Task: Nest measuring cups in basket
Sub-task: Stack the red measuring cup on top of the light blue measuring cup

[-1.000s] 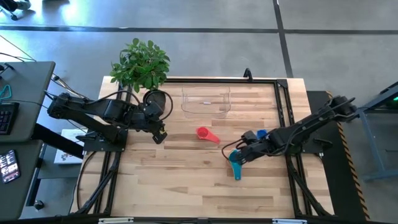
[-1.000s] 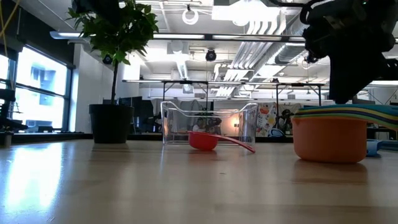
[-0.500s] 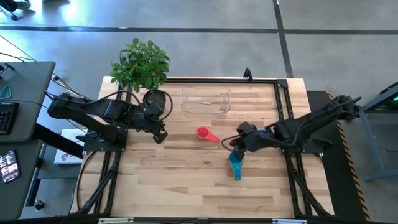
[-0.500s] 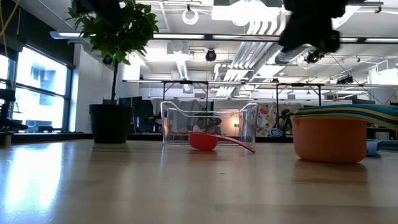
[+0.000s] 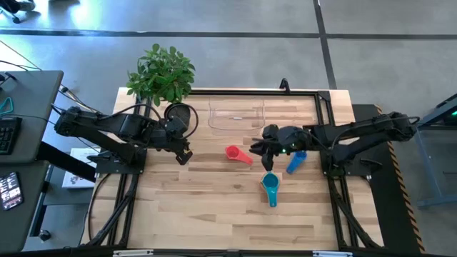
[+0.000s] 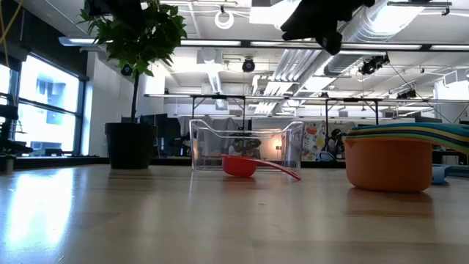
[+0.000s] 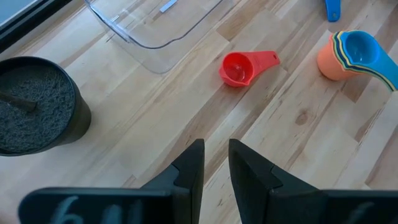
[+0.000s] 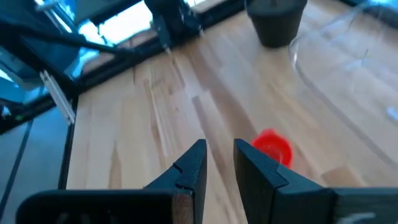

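Four views on my screen, so going through them one by one. From the top camera, the basket [image 5: 236,116] sits in the upper middle of the table [image 5: 214,207], with nothing in it that I can make out. Below it, about center frame, lies the red cup [image 5: 235,153]. My right gripper [image 5: 258,146] hangs just to the right of that red cup, holding nothing. A blue cup [image 5: 295,161] lies right of the gripper, and the nested stack [image 5: 270,188] with teal on top is lower down, center-right. My left gripper [image 5: 183,155] waits at the left side of the table near the plant pot [image 5: 180,114].

Low cam: basket [image 6: 246,145] is mid-frame in the back, red cup [image 6: 240,166] right in front of it with its handle pointing right. The stack [image 6: 388,161], orange on the bottom, fills the right edge. A dark arm [image 6: 322,18] shows at the top, well clear of the table.

Left wrist: fingers [image 7: 189,171] stand a small gap apart, nothing between them. Red cup [image 7: 239,67] center, stack [image 7: 348,56] far right, basket [image 7: 155,28] along the top, pot [image 7: 34,106] at left.

Right wrist: fingers [image 8: 193,168] close together with a narrow gap, empty. Red cup [image 8: 272,148] is just right of them, partly hidden behind one finger; basket edge [image 8: 336,74] is at the upper right.
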